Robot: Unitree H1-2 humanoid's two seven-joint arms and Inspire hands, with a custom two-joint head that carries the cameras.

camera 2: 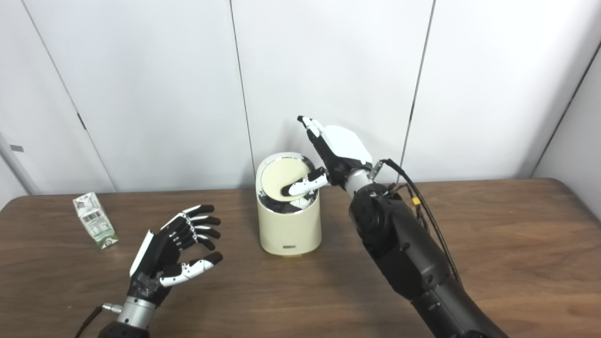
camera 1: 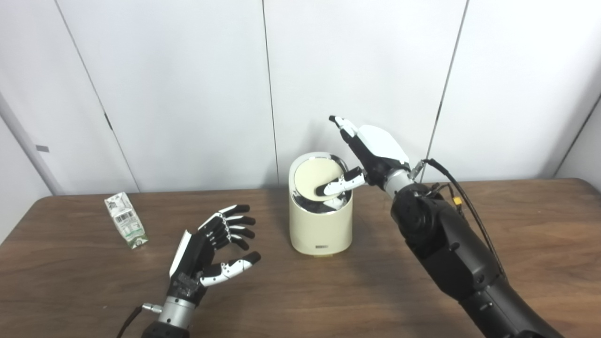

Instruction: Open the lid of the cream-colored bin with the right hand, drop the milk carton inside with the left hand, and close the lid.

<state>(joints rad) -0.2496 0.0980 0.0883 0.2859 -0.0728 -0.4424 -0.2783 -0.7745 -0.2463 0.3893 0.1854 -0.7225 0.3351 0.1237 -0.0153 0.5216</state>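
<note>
Left eye view: the right robot hand [camera 1: 371, 155], fingers spread, thumb pressing the tilted lid [camera 1: 315, 178] of the cream bin [camera 1: 320, 225] mid-desk.

Right eye view: the left robot hand [camera 2: 176, 249] waits released; the milk carton [camera 2: 95, 219], likely light and crushable, best gripped across its flat sides, stands near the desk's [camera 2: 516, 244] left edge.

- A dark brown wooden surface [camera 1: 328, 291] with visible grain is seen across the lower half of the view.
- White wall panels [camera 1: 178, 84], divided by thin dark seams, are seen behind it.
- A small grey fitting [camera 1: 42, 148] is seen at far left.
</note>
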